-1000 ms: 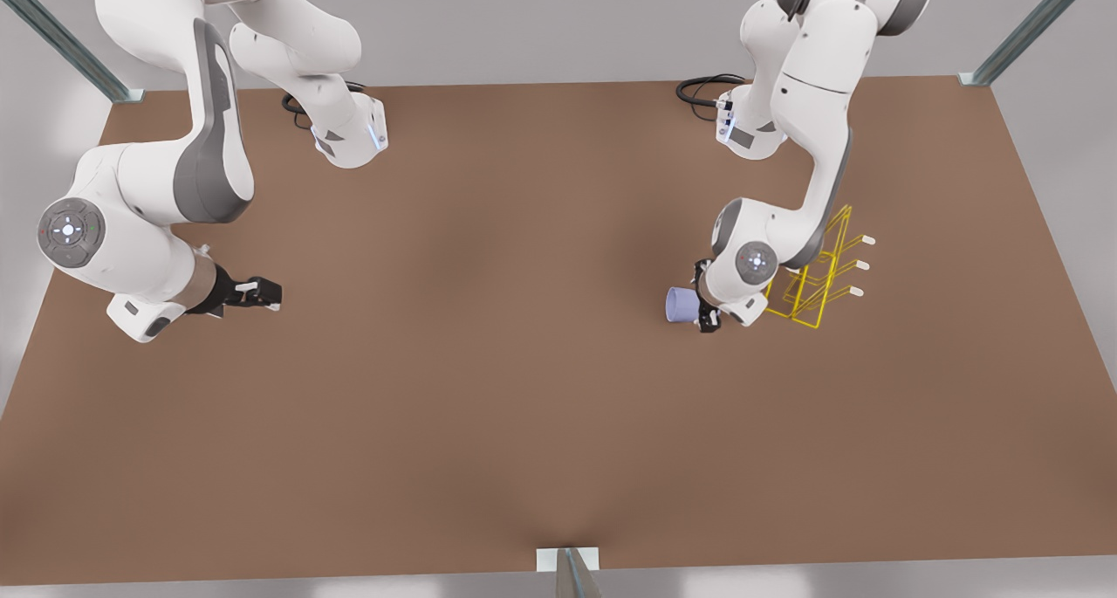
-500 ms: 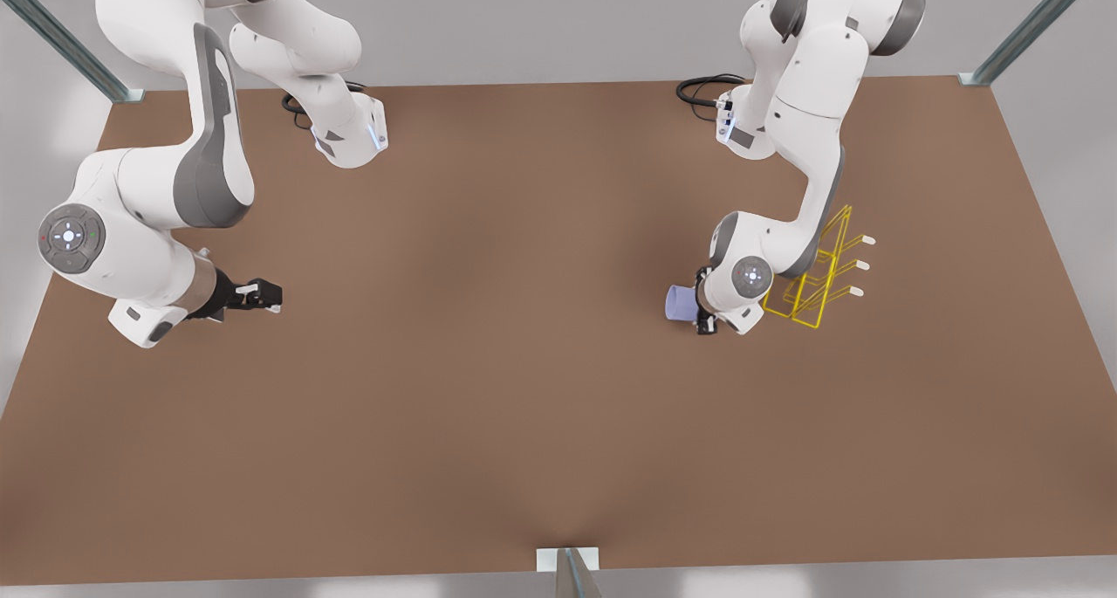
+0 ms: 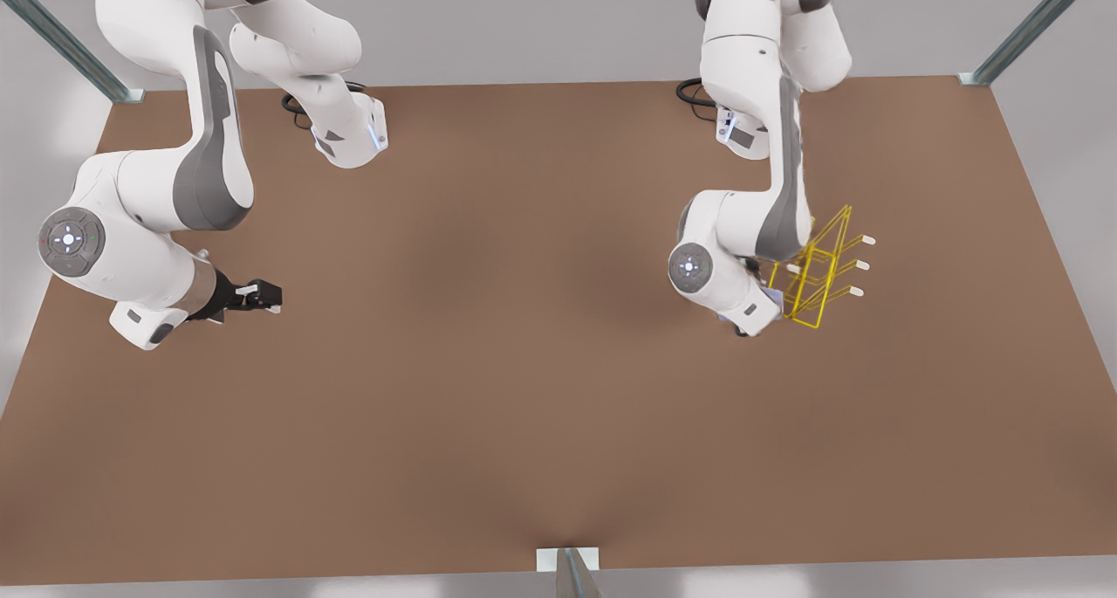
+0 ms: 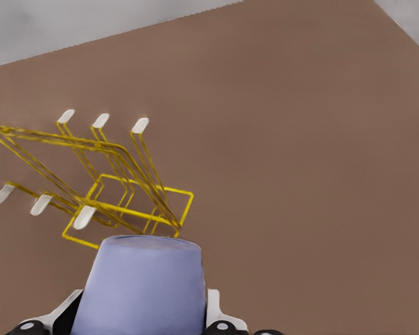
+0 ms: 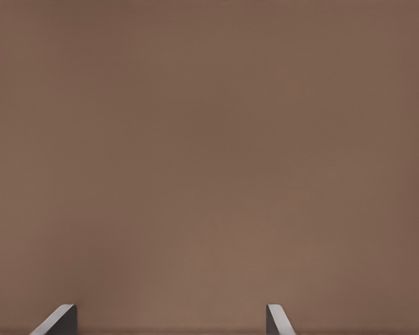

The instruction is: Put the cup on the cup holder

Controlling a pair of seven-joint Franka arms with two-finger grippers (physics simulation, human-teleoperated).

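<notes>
Left gripper (image 4: 136, 322) carries the cup (image 4: 141, 286), fingers closed against its sides, just beside the cup holder (image 3: 818, 275) at the front view's right. Judging by this, transport is nearly over; next comes lining the cup's mouth with a white-capped prong (image 4: 84, 217). Right gripper (image 3: 259, 294) waits well apart, fingers spread, holding nothing.

The left arm's wrist is hiding nearly all of the cup (image 3: 771, 296) at the front view's three o'clock; the wrist picture's edge is cutting off the cup's lower part and the left gripper (image 4: 143, 328).
</notes>
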